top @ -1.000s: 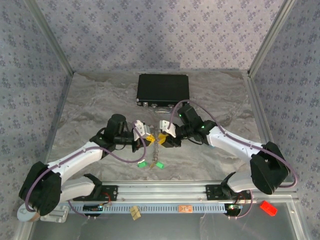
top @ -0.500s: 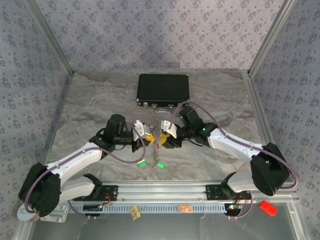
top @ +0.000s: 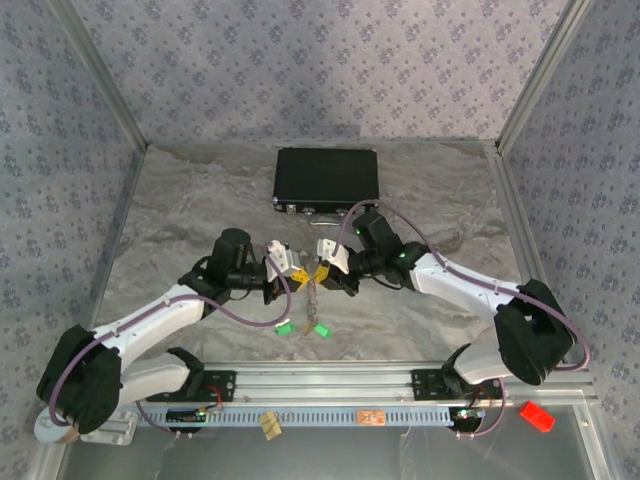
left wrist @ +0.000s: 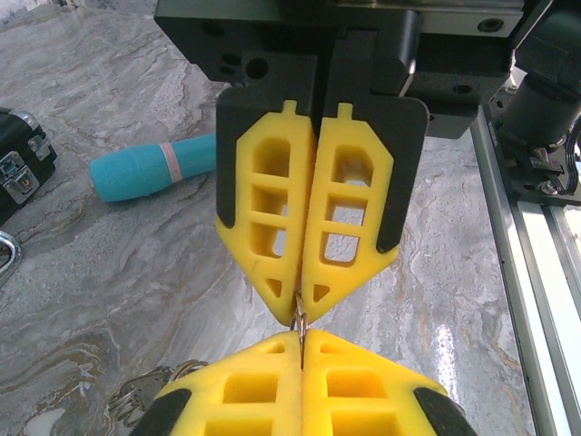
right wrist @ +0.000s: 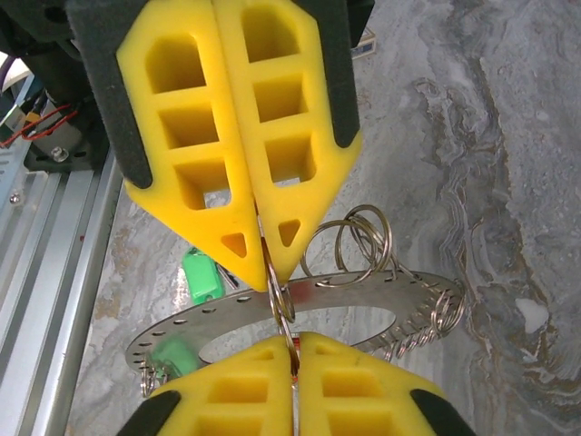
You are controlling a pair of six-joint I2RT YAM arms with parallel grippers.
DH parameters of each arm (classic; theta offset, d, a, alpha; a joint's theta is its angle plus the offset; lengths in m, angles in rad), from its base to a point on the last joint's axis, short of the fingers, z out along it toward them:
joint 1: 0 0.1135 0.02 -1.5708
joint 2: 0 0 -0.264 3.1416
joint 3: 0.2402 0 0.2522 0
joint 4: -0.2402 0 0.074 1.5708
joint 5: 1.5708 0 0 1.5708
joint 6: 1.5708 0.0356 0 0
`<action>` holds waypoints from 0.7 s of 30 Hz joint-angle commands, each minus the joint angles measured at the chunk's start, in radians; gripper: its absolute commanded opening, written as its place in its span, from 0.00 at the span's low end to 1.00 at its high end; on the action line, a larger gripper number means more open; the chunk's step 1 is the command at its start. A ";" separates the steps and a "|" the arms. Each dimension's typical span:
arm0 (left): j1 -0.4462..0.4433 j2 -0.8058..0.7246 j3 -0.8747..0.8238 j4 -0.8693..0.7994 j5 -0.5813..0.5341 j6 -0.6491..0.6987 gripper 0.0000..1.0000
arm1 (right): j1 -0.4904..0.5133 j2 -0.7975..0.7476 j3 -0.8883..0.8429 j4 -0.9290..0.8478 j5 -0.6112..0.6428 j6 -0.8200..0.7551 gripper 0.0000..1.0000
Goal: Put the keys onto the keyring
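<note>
Keyring (right wrist: 363,289) status, read from the tips outward. Left fingers (left wrist: 289,356) are fully closed and right fingers are nearly so, still closing. The two pairs meet tip to tip with almost no gap. Both nip the same small split ring (right wrist: 281,304), one from each side. In the left wrist view just a sliver of its wire shows between the tips. A red speck sits in the seam of the right fingers in the right wrist view, too small for me to identify.

Just past the tips, the keyring is a flat silvery band with punched holes and more wire loops strung along it. It crosses the middle of the right wrist frame from left to right. I cannot tell whether it hangs from the pinched loop or rests on the tabletop (top: 200,200). In the top view it reads as a thin streak running from the fingertips at centre frame down towards the lower edge.

Further along that line are the keys (top: 285,327), two green heads at lower centre, one on either side of the streak. I cannot tell whether either is already threaded. Neither arm is clearly nearer. My judgement is that both keys lie down-frame of the tips, so fetching one means one pair lets go while the other holds the loop.
</note>
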 commanded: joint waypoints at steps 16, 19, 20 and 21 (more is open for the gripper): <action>-0.011 -0.019 -0.020 0.069 0.007 -0.004 0.00 | -0.009 -0.006 -0.029 0.077 -0.053 0.031 0.25; -0.011 -0.017 -0.021 0.085 0.009 -0.012 0.00 | -0.009 -0.013 -0.036 0.084 -0.073 0.031 0.26; -0.011 -0.015 -0.023 0.090 0.010 -0.014 0.00 | -0.009 -0.013 -0.036 0.088 -0.076 0.033 0.26; -0.012 -0.015 -0.023 0.094 0.010 -0.017 0.00 | -0.008 -0.011 -0.036 0.091 -0.077 0.034 0.26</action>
